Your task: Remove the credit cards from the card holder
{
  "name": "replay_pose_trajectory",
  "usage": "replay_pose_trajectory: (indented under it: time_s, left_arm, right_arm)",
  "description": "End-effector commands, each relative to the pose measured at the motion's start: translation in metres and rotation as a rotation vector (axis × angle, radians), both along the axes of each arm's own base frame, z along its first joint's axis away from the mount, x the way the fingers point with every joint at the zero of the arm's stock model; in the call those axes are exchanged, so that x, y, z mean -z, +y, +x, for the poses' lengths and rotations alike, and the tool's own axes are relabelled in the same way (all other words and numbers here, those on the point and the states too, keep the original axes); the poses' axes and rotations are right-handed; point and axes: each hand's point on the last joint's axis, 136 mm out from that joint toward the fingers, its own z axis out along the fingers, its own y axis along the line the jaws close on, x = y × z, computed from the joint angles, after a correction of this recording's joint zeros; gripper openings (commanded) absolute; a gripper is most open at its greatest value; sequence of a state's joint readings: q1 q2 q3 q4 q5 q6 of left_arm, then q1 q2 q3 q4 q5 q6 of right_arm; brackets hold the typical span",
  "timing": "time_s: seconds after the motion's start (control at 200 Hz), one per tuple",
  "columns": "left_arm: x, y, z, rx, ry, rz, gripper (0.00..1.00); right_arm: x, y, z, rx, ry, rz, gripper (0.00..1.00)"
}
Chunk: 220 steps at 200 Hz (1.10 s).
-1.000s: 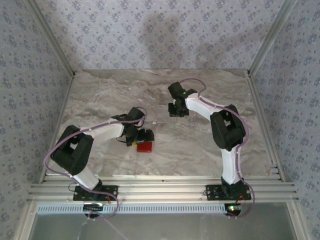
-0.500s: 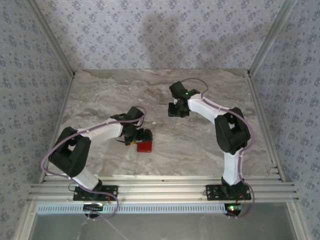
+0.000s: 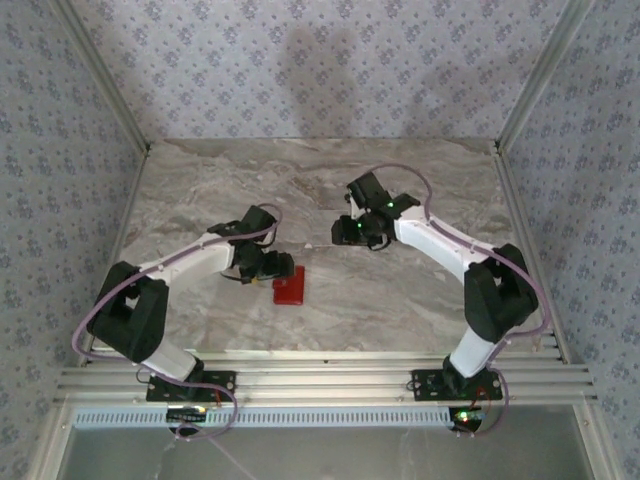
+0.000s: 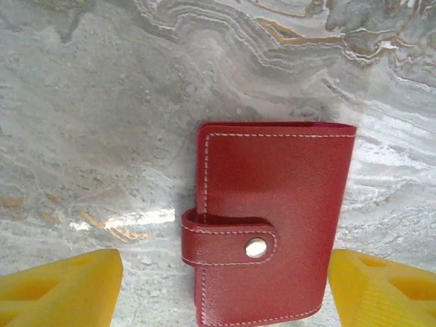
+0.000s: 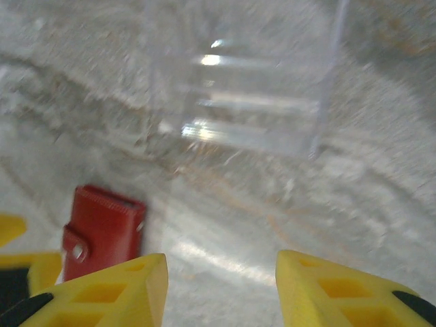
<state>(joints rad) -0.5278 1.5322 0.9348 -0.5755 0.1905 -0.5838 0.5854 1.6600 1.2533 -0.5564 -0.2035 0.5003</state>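
Observation:
The card holder (image 4: pixel 279 197) is a red stitched bifold lying shut on the marble, its snap tab (image 4: pixel 230 240) fastened across the left edge. It also appears in the top view as the card holder (image 3: pixel 290 288) and, blurred, at lower left in the right wrist view as the card holder (image 5: pixel 102 230). My left gripper (image 4: pixel 223 276) hovers over it, open, a yellow finger (image 4: pixel 65 286) on each side, not touching. In the top view the left gripper (image 3: pixel 276 268) sits just left of the holder. My right gripper (image 5: pixel 221 272) is open over bare marble; in the top view the right gripper (image 3: pixel 347 232) is behind and right of the holder. The credit cards are hidden inside.
A faint clear plastic rectangle (image 5: pixel 245 88) lies on the marble beyond my right gripper. The marble table (image 3: pixel 200 190) is walled by patterned panels, with an aluminium rail (image 3: pixel 320 380) along the near edge.
The left gripper has drawn back slightly left, uncovering more of the holder. The right arm's elbow has swung out right and its gripper has come a little nearer to the holder.

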Motion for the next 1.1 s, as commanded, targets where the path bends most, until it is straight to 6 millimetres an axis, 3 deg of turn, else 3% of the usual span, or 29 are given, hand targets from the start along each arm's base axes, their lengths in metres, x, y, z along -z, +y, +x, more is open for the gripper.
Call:
replay_pose_trajectory:
  time_s: [0.0, 0.2, 0.36, 0.475, 0.75, 1.094]
  left_arm:
    - [0.0, -0.009, -0.003, 0.033, 0.009, -0.108, 0.78]
    - [0.019, -0.008, -0.006, 0.011, 0.046, -0.128, 0.71]
    - [0.022, -0.012, -0.008, 0.012, 0.048, -0.178, 0.68]
    - [0.025, -0.01, -0.011, 0.005, 0.056, -0.181, 0.63]
    - [0.033, -0.003, -0.012, -0.033, 0.069, -0.188, 0.54]
    - [0.037, -0.015, -0.012, -0.041, 0.086, -0.266, 0.49]
  right_arm:
    - [0.002, 0.026, -0.029, -0.03, 0.09, 0.159, 0.48]
    - [0.024, 0.06, -0.052, -0.053, 0.178, 0.271, 0.48]
    - [0.047, 0.083, -0.063, -0.086, 0.239, 0.306, 0.45]
    - [0.063, 0.087, -0.065, -0.088, 0.27, 0.295, 0.4]
    - [0.088, 0.094, -0.071, -0.081, 0.321, 0.307, 0.39]
    - [0.097, 0.107, -0.073, -0.074, 0.346, 0.334, 0.39]
